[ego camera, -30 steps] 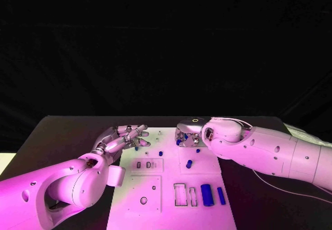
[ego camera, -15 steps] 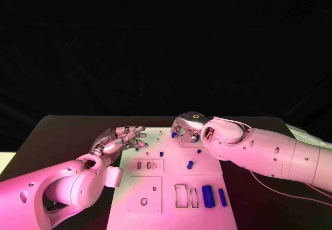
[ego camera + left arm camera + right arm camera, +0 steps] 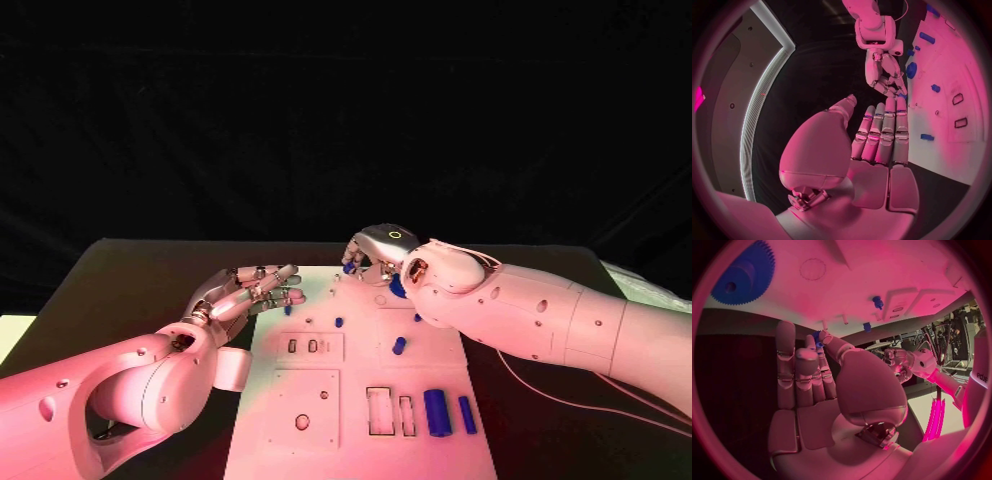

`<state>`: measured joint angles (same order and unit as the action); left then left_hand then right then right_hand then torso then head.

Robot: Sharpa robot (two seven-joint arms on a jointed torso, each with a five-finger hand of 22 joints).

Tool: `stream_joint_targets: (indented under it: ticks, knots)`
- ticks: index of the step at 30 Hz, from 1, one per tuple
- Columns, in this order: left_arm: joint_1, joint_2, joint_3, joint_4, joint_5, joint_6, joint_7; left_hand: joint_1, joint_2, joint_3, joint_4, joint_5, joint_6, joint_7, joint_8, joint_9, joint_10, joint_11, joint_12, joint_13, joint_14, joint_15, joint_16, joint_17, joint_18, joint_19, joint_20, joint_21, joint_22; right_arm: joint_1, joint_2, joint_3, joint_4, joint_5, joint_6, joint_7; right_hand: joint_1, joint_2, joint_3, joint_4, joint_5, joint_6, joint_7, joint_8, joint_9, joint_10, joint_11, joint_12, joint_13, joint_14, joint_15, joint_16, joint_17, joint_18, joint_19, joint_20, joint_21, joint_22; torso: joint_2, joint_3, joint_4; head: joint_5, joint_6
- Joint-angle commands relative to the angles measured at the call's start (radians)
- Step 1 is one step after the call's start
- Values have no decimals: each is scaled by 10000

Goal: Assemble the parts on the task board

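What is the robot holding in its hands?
The right hand pinches a small blue part at its fingertips. The left hand holds nothing.

Partial lettering on an arm housing

Task board [image 3: 346, 420]: smooth, matt white plate, plastic-looking, with cut recesses edged cleanly. Blue parts, including the cylinder [image 3: 437, 411] and the toothed gear [image 3: 743, 273]: smooth moulded plastic by appearance, low sheen. Worktop [image 3: 130, 270]: matt black, even surface, no visible grain. Backdrop [image 3: 346, 120] behind it: black cloth, matt, with faint folds. Left robot hand [image 3: 248, 292]: silvery metal-look fingers [image 3: 882, 132] with a satin sheen and segmented plates; palm shell smooth and glossy. Right robot hand [image 3: 378, 260]: same metallic finish, smooth rounded thumb casing [image 3: 864, 385]. Arm housings [image 3: 534, 320]: glossy hard plastic, white, with small recessed fasteners.
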<state>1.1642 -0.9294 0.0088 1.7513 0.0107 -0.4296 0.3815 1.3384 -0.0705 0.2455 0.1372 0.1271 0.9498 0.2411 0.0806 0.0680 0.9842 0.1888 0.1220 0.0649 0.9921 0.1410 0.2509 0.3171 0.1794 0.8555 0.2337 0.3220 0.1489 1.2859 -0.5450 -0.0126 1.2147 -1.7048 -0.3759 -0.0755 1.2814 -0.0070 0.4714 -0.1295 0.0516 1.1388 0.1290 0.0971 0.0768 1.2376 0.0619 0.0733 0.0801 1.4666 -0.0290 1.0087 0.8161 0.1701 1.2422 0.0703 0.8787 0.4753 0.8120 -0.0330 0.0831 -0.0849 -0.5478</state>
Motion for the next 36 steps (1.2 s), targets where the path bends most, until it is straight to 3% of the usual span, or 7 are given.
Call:
stream_joint_targets:
  ticks: [1, 9, 17, 29, 31, 33, 36]
  knots:
    - [16, 18, 9, -11, 145, 370, 156, -33, 110, -1, -102, -51, -129, 77, -66, -17, -236, 73, -86, -10, -219, 81, -294, -226, -110, -315, 112, -234, -142, 6, 163, 3, -176, 16, 123, -28, 9, -18, 116, 33, 61, -77, 16, -10, 235, -66, 19, -37, -24, 130, 42, 44, 27, 72, -110, 7, 29, 16, 30, -16, 37, -15, -7]
    - [15, 61, 9, -71, 196, 387, 171, -54, 178, -64, -259, -44, -332, 156, -56, -16, -754, 222, -201, -9, -721, 332, -1148, -992, -20, -1035, 457, -795, -522, 7, 477, 2, -399, -88, 567, 58, -31, -118, 120, 83, 138, -127, 39, -41, 242, -127, 44, -58, -32, 119, 66, 116, 100, 71, -158, 32, 94, 70, 52, -34, 25, -29, -12]
    - [15, 87, 8, -83, 213, 403, 186, -60, 198, -76, -288, -44, -343, 169, -40, -15, -872, 247, -254, -19, -725, 357, -1272, -1134, -1, -1095, 495, -853, -579, -2, 621, -2, -480, -289, 874, -62, -48, -153, 110, 99, 158, -126, 39, -42, 248, -130, 48, -56, -31, 115, 70, 129, 111, 72, -172, 39, 111, 82, 73, -30, 61, -94, -46]
    - [15, 83, 8, -67, 283, 396, 187, -62, 205, -76, -291, -43, -340, 179, -35, -14, -893, 254, -265, -19, -725, 360, -1289, -1155, 2, -1095, 499, -856, -584, -29, 755, -8, -584, -462, 1079, -269, -103, -220, 83, 157, 172, -150, 47, -59, 254, -161, 58, -63, -33, 104, 82, 160, 138, 81, -217, 52, 127, 73, 102, -45, 62, -54, -89]
    - [15, 78, 8, -60, 293, 395, 187, -62, 206, -76, -292, -43, -340, 181, -34, -14, -894, 254, -266, -19, -724, 360, -1291, -1157, 3, -1093, 499, -855, -585, -30, 780, -9, -619, -469, 1037, -321, -203, -343, 66, 248, 180, -439, 158, -230, 195, -507, 155, -134, -101, 14, 163, -41, -120, 110, -393, 96, -30, -173, 110, -47, 67, -53, -96]
    - [15, 74, 8, -59, 298, 396, 184, -62, 206, -76, -292, -43, -340, 182, -34, -14, -895, 255, -266, -19, -724, 360, -1292, -1159, 3, -1091, 500, -855, -585, -32, 794, -10, -644, -468, 919, -359, -388, -659, -76, 368, 184, -1282, 364, -349, 1, -1340, 357, -123, -186, -317, 348, -849, -1053, 99, -621, 216, -159, -245, 112, -50, 72, -55, -92]
    - [15, 70, 8, -62, 303, 397, 180, -62, 207, -76, -293, -43, -340, 183, -34, -14, -896, 256, -266, -19, -724, 360, -1294, -1161, 3, -1090, 500, -854, -585, -38, 771, -11, -617, -466, 662, -410, -265, -869, -338, 388, 154, -2456, 295, -365, -141, -2391, 454, -100, -176, -703, 417, -1940, -2232, 137, -857, 344, -368, -368, 109, -48, 70, -50, -89]
